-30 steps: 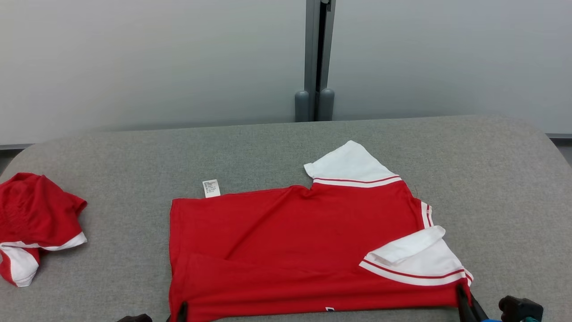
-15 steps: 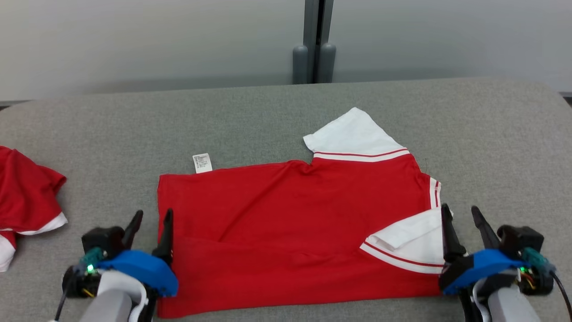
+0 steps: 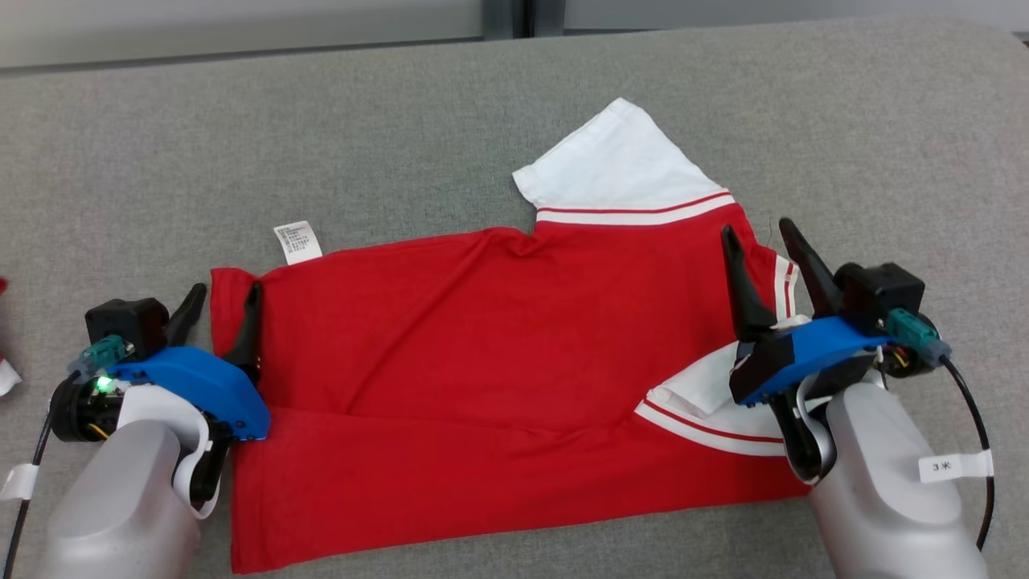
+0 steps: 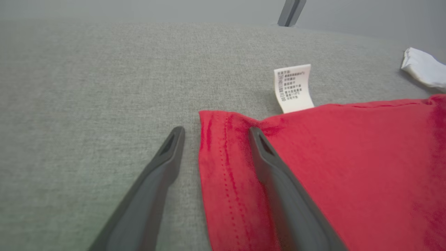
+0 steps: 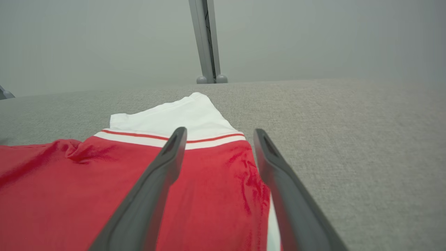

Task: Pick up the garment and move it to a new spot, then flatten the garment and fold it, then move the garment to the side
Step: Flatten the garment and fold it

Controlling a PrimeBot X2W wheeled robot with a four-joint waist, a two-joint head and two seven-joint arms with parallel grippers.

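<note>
Head view gave me the red garment (image 3: 482,346) lying partly folded on the grey table (image 3: 145,145). My left gripper (image 3: 226,287) sat spread apart, straddling its hem corner near the care label (image 3: 297,241). My right gripper (image 3: 756,227), fingers likewise apart, straddled the striped shoulder edge.

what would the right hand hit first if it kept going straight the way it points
The right hand would likely pass over the red shirt and the white sleeve and meet the far table top or the wall behind it; which of the two is unclear.
</note>
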